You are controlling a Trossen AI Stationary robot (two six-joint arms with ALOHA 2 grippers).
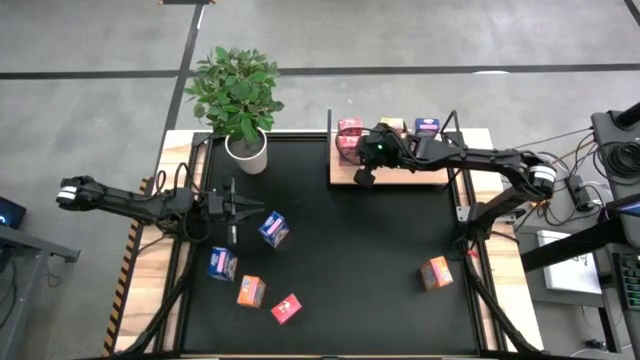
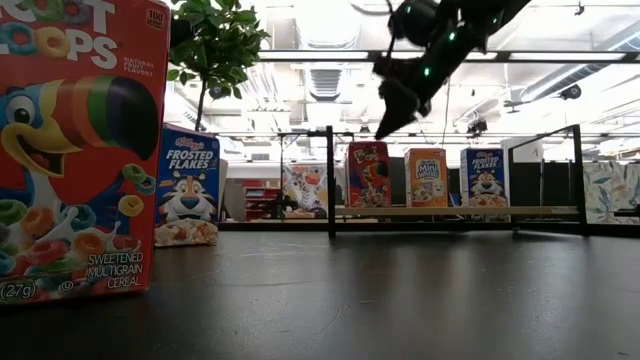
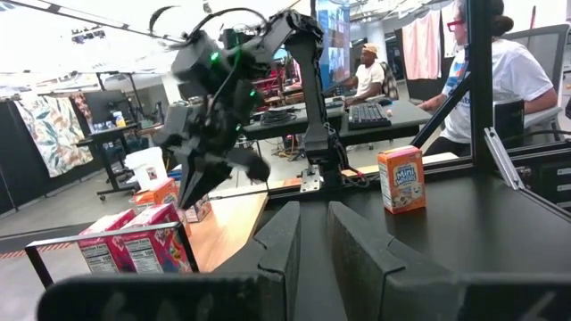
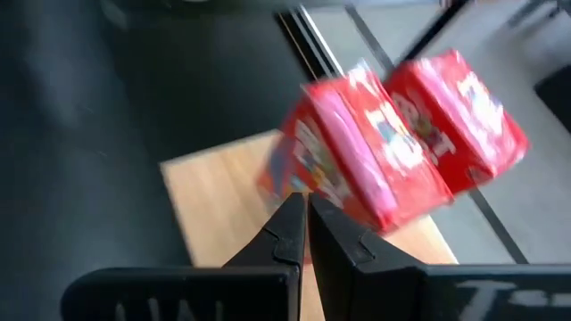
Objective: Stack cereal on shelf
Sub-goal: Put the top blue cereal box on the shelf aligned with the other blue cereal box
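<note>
The shelf's wood board point(image 1: 400, 176) lies at the table's far right, with black posts at its ends. On it stand two red boxes point(image 4: 357, 169) point(image 4: 457, 116), one behind the other, an orange box point(image 2: 427, 177) and a blue box point(image 2: 485, 177). My right gripper point(image 1: 362, 178) hangs shut above the board's left end point(image 2: 385, 128), just in front of the red boxes and clear of them. My left gripper point(image 1: 250, 208) is open at the table's left, its fingertips pointing at a blue box point(image 1: 274, 228). Loose on the table lie another blue box point(image 1: 222, 264), two orange boxes point(image 1: 250, 291) point(image 1: 435, 272) and a red box point(image 1: 286, 308).
A potted plant point(image 1: 240, 100) stands at the table's far left corner. The table's middle, between the loose boxes and the shelf, is bare black top. In the low view the red box point(image 2: 70, 150) stands close to the camera. People sit at desks beyond the table point(image 3: 500, 71).
</note>
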